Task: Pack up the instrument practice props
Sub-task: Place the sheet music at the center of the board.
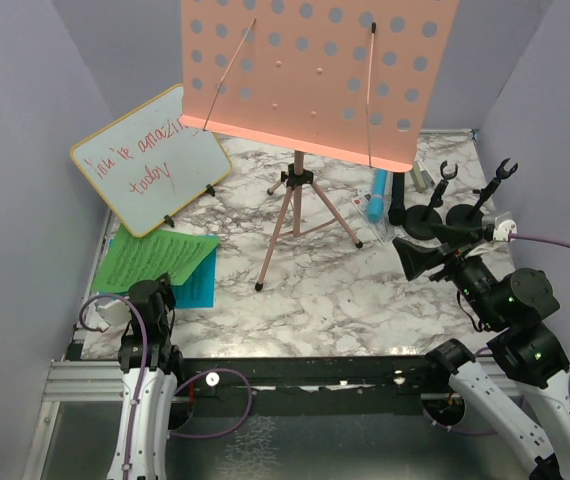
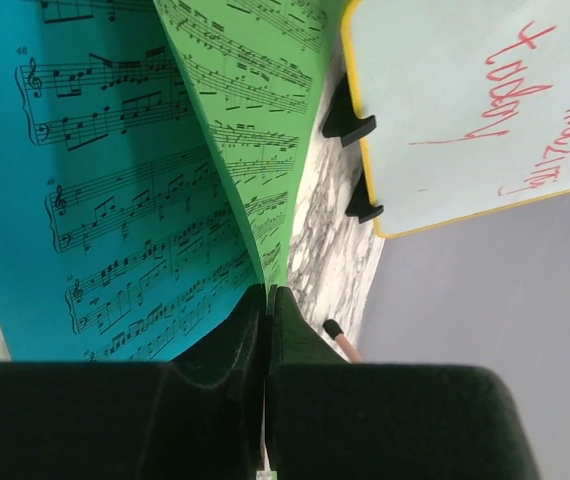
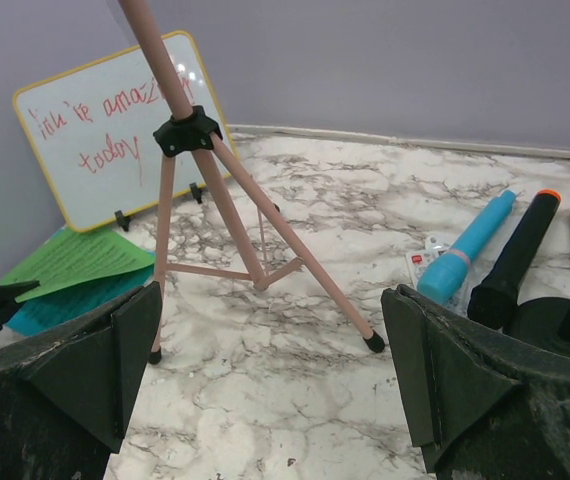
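Left gripper [image 2: 265, 300]: fingers pressed together, pinching the near edge of the green music sheet [image 2: 255, 120], which curls up into the tips. The blue music sheet [image 2: 95, 180] lies under it at the desk's [image 1: 345, 300] near-left corner, close to the left wall.

Whiteboard [image 2: 465, 110] stands just behind the sheets.

Right gripper [image 3: 270, 320]: fingers spread wide, empty, hovering over the right side.

Music holder [image 1: 300, 215] stands mid-desk, with open marble between its feet and the near edge.

Blue microphone [image 3: 465, 255] and black microphone [image 3: 515, 255] lie side by side at back right, with the mic holders [image 1: 430, 222] just beside them.
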You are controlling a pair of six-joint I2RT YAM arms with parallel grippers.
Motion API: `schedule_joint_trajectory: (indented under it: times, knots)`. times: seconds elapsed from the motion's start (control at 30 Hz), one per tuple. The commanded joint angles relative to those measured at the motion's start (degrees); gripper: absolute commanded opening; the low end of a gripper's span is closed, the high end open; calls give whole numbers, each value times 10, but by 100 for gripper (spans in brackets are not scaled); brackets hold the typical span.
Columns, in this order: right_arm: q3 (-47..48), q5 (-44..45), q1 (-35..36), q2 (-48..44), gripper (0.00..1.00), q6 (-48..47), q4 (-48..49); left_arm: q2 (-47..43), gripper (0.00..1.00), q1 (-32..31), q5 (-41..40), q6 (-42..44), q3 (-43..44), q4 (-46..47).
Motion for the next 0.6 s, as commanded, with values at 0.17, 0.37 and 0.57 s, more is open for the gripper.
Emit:
schedule_joint_trajectory:
  times: [0.17,0.37,0.57]
  knots:
    - [-3,18,5,-6,100,-12,7,56,7,-2,51,24,-15,3]
    - [-3,21,5,-9,100,-13,7,54,22,-2,78,24,-15,-3]
    - [-4,22,6,-12,100,-14,6,44,35,-2,113,33,-10,-19]
